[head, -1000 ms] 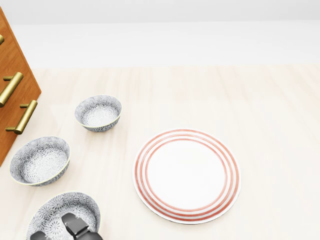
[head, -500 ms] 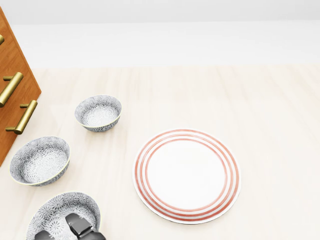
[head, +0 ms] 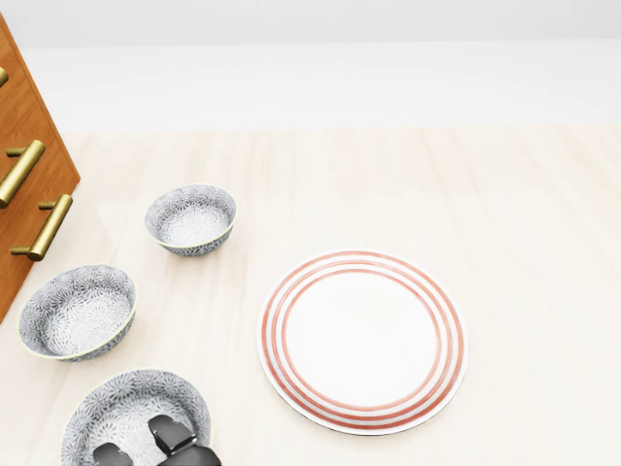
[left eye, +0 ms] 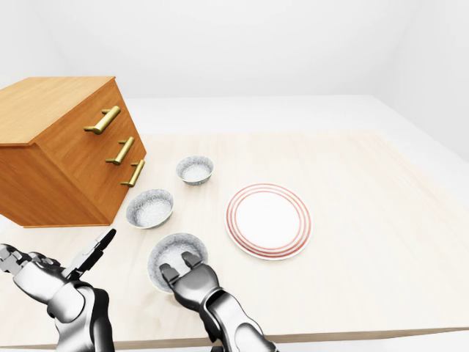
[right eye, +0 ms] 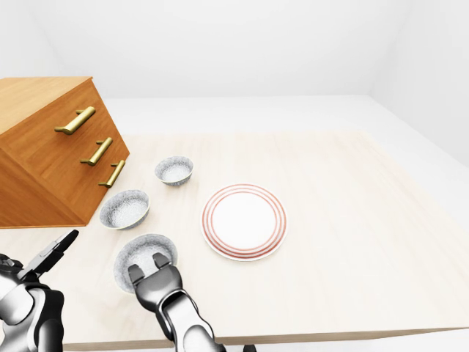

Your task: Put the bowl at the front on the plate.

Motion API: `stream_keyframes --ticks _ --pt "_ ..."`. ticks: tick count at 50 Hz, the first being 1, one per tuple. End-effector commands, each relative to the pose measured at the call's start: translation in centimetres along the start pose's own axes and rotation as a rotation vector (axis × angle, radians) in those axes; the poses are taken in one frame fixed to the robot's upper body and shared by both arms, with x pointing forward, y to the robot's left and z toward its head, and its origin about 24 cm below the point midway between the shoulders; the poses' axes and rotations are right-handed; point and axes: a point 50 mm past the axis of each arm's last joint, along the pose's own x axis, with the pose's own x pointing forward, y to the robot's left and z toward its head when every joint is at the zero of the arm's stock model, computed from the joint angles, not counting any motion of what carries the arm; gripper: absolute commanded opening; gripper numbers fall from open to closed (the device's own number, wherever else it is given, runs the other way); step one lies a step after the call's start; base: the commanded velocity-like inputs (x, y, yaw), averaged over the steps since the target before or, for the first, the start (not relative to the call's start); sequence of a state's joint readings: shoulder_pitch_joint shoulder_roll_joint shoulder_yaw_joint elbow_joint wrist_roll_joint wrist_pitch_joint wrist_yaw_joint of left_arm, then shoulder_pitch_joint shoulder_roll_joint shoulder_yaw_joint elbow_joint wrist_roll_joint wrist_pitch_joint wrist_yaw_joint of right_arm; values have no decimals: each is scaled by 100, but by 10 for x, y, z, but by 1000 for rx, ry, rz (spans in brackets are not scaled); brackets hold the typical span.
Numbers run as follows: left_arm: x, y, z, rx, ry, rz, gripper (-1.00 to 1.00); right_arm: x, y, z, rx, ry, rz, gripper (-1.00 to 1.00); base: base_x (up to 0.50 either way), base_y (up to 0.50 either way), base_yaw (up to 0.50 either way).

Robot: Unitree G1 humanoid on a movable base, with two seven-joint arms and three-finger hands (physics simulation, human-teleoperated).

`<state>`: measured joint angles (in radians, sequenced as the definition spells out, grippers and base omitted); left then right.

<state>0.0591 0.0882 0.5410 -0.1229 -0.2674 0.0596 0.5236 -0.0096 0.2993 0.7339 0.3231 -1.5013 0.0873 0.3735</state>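
Now — step: taking hold of the front bowl [left eye: 176, 251], which is not yet lifted.
Front bowl: on the counter [left eye: 366, 242], lowest in the left-eye view, left of the plate [left eye: 268, 220] and apart from it.
Right robot hand [left eye: 187, 273]: fingers hooked over the bowl's near rim, thumb hidden — cannot tell if it pinches.
Left robot hand [left eye: 55, 275]: fingers spread, holding nothing.
Next move: probably firm the grip, lift, carry right and set down centred on the plate.

Three bowls [left eye: 195, 169] [left eye: 149, 208] [left eye: 176, 249], one plate [left eye: 268, 221], one dresser [left eye: 66, 147], three brass handles [left eye: 102, 119], perhaps more hidden.
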Motion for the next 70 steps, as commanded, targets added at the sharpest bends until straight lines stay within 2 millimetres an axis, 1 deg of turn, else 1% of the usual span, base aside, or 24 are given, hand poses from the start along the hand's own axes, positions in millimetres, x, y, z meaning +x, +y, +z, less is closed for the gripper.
stream_keyframes --ticks 1,6,7,9,10,13,16,25,27,28,30,34,41,43,49,55,58,63,64,70 --pt "0 0 1 -3 0 -1 100 7 5 -7 4 27 58 100 0 0 0" --pt "0 0 1 -3 1 -2 100 11 6 -8 -5 37 83 100 0 0 0" --pt "0 0 0 -3 2 -1 100 10 2 -8 -40 42 73 -100 0 0 0" --pt "0 -1 0 -2 2 -1 100 10 3 -8 -38 47 91 -100 0 0 0" --pt "0 -1 -1 -2 2 -1 100 10 -1 -8 -61 52 85 -100 0 0 0" --pt "0 0 0 -2 3 -2 100 10 -4 -9 -68 60 75 -100 0 0 0" --pt "0 0 1 0 3 -2 100 12 -1 -11 -46 63 77 -100 0 0 0" --pt "0 0 0 3 3 0 100 13 -6 -13 -60 73 63 -100 0 0 0" --pt "0 -1 -1 5 3 -1 100 13 -11 -15 -65 79 44 -100 0 0 0" --pt "0 -1 -1 5 3 -1 100 12 -15 -16 -99 89 24 -100 0 0 0" --pt "0 -1 -1 6 3 -2 100 12 -19 -17 -94 93 -5 -100 0 0 0" --pt "1 -1 -2 8 2 -1 100 7 -34 -19 -54 92 -95 -100 0 0 0" --pt "0 0 0 9 -1 -2 100 -5 -46 -18 -26 74 -160 -100 0 0 0" --pt "0 0 -1 9 -3 0 100 -9 -51 -18 -23 74 -202 -100 0 0 0" --pt "-1 1 0 4 -12 2 100 -14 -58 -19 -12 61 -222 -100 0 0 0" --pt "-2 1 0 -1 -18 4 100 -21 -73 -19 -49 80 -248 -100 0 0 0" --pt "-1 1 0 -3 -20 3 100 -24 -76 -19 -37 77 -274 -100 0 0 0" --pt "-2 2 1 -6 -23 4 100 -31 -82 -24 -28 87 -309 -100 0 0 0" --pt "-2 1 0 -7 -23 5 100 -34 -86 -24 -32 91 -325 -100 0 0 0" --pt "-3 2 2 -8 -23 4 100 -46 -92 -30 -15 99 -378 -100 0 0 0"
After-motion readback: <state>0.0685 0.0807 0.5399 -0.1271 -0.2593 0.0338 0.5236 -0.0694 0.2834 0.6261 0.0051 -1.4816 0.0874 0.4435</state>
